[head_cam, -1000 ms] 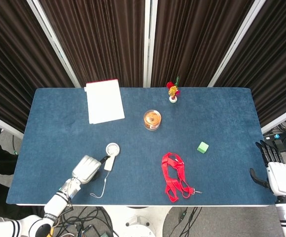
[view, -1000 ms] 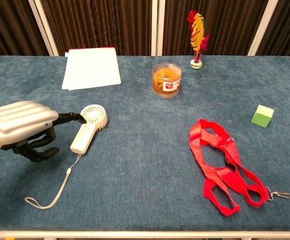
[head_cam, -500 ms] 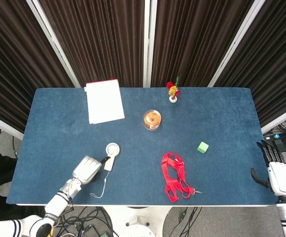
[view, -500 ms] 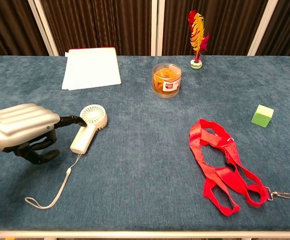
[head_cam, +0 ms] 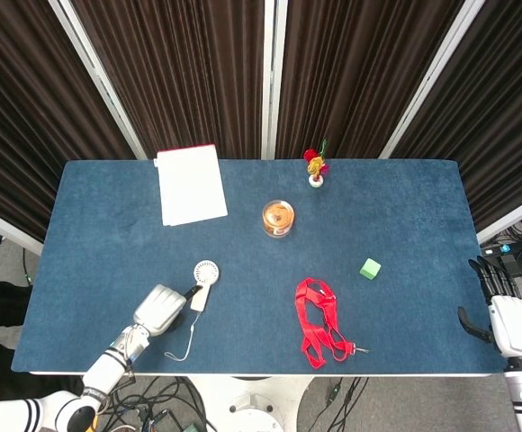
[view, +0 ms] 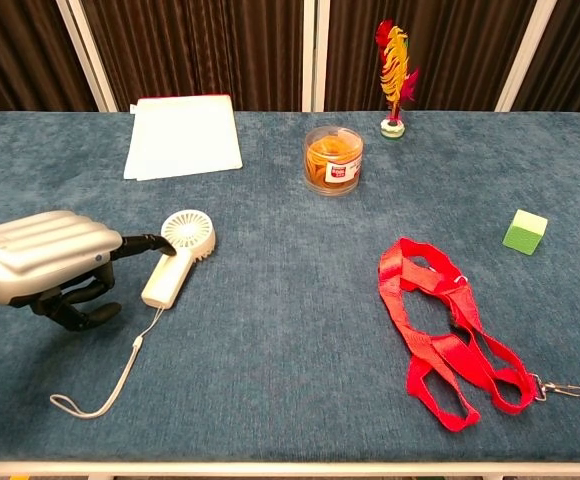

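Observation:
My left hand (head_cam: 157,309) lies low over the table's near-left part, also seen in the chest view (view: 42,262). One outstretched fingertip (view: 160,243) touches the top of the handle of a small white hand-held fan (view: 178,256). The other fingers curl loosely underneath and hold nothing. The fan (head_cam: 202,281) lies flat, and its thin cord (view: 110,385) trails toward the near edge. My right hand (head_cam: 511,322) hangs beyond the table's right edge with its fingers spread and empty; only the head view shows it.
A red strap (view: 445,335) with a metal clip lies at the near right, and a green cube (view: 525,231) beyond it. A clear jar with orange contents (view: 334,159), a feathered shuttlecock (view: 394,75) and a white booklet (view: 183,136) stand further back.
My left hand has sunk slightly, its fingertip staying at the fan's handle. The right hand has stayed where it was.

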`<state>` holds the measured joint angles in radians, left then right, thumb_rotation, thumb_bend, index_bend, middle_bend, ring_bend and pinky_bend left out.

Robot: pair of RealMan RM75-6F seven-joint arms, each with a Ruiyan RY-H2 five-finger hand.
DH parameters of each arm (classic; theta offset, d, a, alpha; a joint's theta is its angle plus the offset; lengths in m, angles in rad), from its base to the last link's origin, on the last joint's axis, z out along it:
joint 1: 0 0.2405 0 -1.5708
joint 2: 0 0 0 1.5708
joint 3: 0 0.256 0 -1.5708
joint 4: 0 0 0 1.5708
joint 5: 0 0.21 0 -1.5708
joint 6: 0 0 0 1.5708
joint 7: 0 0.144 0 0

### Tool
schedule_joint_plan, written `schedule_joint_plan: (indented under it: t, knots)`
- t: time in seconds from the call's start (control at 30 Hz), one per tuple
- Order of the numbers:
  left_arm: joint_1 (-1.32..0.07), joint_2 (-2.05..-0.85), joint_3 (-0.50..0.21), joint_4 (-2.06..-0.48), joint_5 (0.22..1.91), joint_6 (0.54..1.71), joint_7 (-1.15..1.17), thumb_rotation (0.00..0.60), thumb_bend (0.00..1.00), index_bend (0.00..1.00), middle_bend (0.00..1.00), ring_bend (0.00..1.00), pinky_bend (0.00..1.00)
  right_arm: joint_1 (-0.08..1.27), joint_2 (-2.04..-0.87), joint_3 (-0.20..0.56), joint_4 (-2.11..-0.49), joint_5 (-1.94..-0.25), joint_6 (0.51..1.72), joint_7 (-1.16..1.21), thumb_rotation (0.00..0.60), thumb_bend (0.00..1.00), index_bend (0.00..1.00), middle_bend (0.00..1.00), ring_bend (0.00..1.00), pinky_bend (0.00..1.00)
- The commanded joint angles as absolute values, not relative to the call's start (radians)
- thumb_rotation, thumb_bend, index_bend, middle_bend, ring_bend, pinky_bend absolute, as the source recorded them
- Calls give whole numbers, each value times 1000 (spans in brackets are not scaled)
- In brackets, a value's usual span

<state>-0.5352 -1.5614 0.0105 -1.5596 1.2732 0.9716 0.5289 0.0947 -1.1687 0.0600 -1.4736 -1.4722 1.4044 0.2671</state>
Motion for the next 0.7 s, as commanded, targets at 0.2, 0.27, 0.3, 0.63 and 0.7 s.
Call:
schedule_joint_plan:
  t: [0.2, 0.27, 0.3, 0.63, 0.7]
  knots:
    - [-544, -1567, 15, -1546, 1253, 956, 526, 600, 439, 130, 867, 874, 863, 96, -1172, 59, -1470, -1472, 1401, 267, 600, 318, 0, 0, 0, 0]
    - [-543, -1566, 18, -1547, 1253, 958, 527, 600, 439, 130, 867, 875, 863, 96, -1172, 61, -1470, -1470, 1401, 268, 600, 318, 0, 0, 0, 0]
    - [-542, -1564, 19, -1550, 1254, 962, 527, 600, 439, 130, 867, 875, 863, 96, -1172, 62, -1470, -1470, 1401, 269, 600, 318, 0, 0, 0, 0]
    - [-515, -1503, -9, -1614, 1294, 1086, 533, 600, 439, 130, 867, 875, 863, 95, -1171, 64, -1475, -1477, 1412, 274, 600, 318, 0, 0, 0, 0]
    - [-498, -1487, -13, -1622, 1305, 1125, 521, 600, 439, 130, 867, 875, 863, 95, -1171, 63, -1476, -1480, 1412, 274, 600, 318, 0, 0, 0, 0]
